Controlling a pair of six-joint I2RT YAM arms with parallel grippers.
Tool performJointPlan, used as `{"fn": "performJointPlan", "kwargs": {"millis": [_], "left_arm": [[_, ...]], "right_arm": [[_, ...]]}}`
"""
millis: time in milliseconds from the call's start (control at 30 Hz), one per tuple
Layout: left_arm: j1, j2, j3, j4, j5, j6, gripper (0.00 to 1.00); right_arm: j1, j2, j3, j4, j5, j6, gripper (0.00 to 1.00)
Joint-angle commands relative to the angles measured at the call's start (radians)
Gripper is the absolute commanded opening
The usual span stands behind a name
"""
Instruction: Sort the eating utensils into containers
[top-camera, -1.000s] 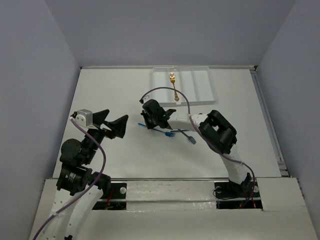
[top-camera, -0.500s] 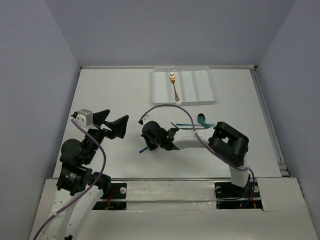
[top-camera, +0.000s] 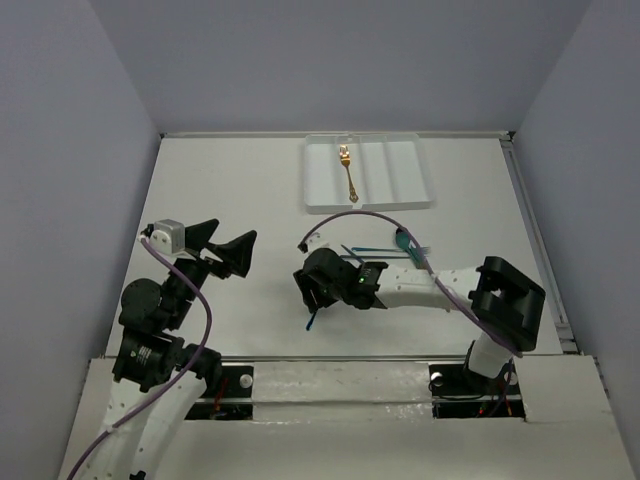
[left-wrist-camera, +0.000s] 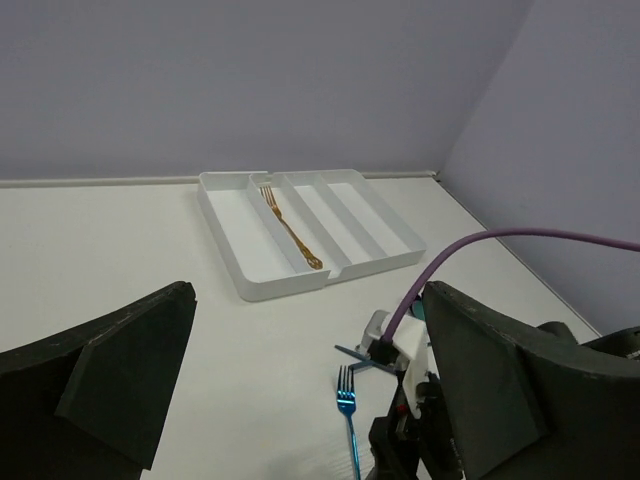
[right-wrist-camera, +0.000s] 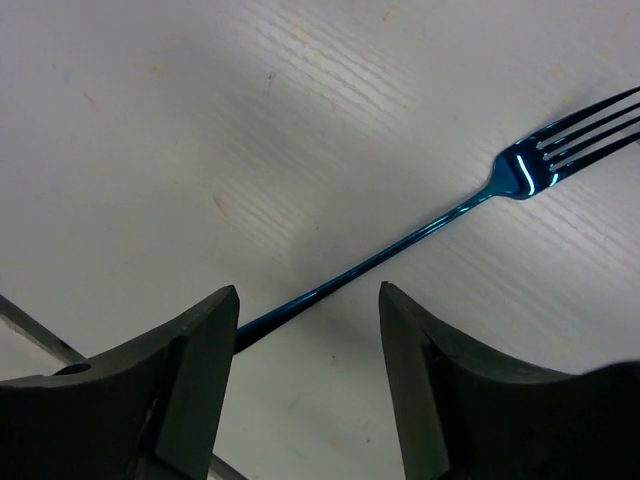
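My right gripper (right-wrist-camera: 305, 310) gapes wide over the blue fork (right-wrist-camera: 400, 245), flat on the table (top-camera: 230, 180) well short of the white tray (top-camera: 405, 175). I should centre on its thin handle, descend squarely, then pinch firmly.

Both arms were the same build, tbh: chunky black joint housings (top-camera: 150, 355) joined by white links (top-camera: 425, 290), with a purple cable (top-camera: 207, 326) looping loosely along each one. The left hand (top-camera: 225, 243) had two broad, wedge-shaped matte black fingers (left-wrist-camera: 120, 380) and a little silver-grey block (top-camera: 168, 236) behind them. The right hand (top-camera: 312, 300) matched, plus a tiny red light (top-camera: 360, 283).
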Motion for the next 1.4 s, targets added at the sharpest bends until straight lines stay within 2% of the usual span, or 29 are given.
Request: {"fn": "performJointPlan", "kwargs": {"millis": [0, 133, 367, 433, 467, 567, 700, 900, 933, 967, 1200, 1367], "left_arm": [[0.006, -0.008, 0.029, 0.047, 0.016, -0.005, 0.99], [0.006, -0.011, 0.029, 0.050, 0.020, -0.008, 0.99], [0.006, -0.008, 0.028, 0.051, 0.025, -0.008, 0.99], [0.006, -0.005, 0.028, 0.051, 0.026, -0.008, 0.99], [0.006, -0.005, 0.028, 0.051, 0.028, -0.008, 0.99], [0.006, -0.007, 0.028, 0.053, 0.032, -0.010, 0.99], [0.006, -0.008, 0.028, 0.055, 0.032, -0.010, 0.99], [0.006, -0.005, 0.028, 0.056, 0.035, -0.010, 0.99], [0.006, -0.003, 0.028, 0.056, 0.039, -0.011, 0.99], [0.006, -0.003, 0.028, 0.056, 0.039, -0.011, 0.99], [0.006, -0.010, 0.028, 0.053, 0.035, -0.011, 0.99], [0.006, -0.013, 0.028, 0.051, 0.034, -0.011, 0.99]], "right_arm": [[0.008, -0.079, -0.025, -0.038, 0.099, 0.094, 0.67], [0.008, -0.044, -0.030, -0.097, 0.192, 0.182, 0.65], [-0.036, 0.092, 0.047, -0.067, 0.168, 0.188, 0.64], [-0.046, 0.131, 0.079, -0.075, 0.178, 0.181, 0.60], [-0.046, 0.140, 0.084, -0.072, 0.177, 0.179, 0.54], [-0.046, 0.175, 0.102, -0.059, 0.157, 0.167, 0.48], [-0.046, 0.206, 0.128, -0.068, 0.151, 0.164, 0.27], [-0.046, 0.191, 0.113, -0.081, 0.180, 0.168, 0.09], [-0.046, 0.189, 0.104, -0.081, 0.191, 0.168, 0.02], [-0.046, 0.189, 0.104, -0.085, 0.200, 0.168, 0.00], [-0.056, 0.073, 0.120, -0.039, 0.258, 0.090, 0.00], [-0.213, -0.036, 0.169, 0.046, 0.148, -0.026, 0.00]]}}
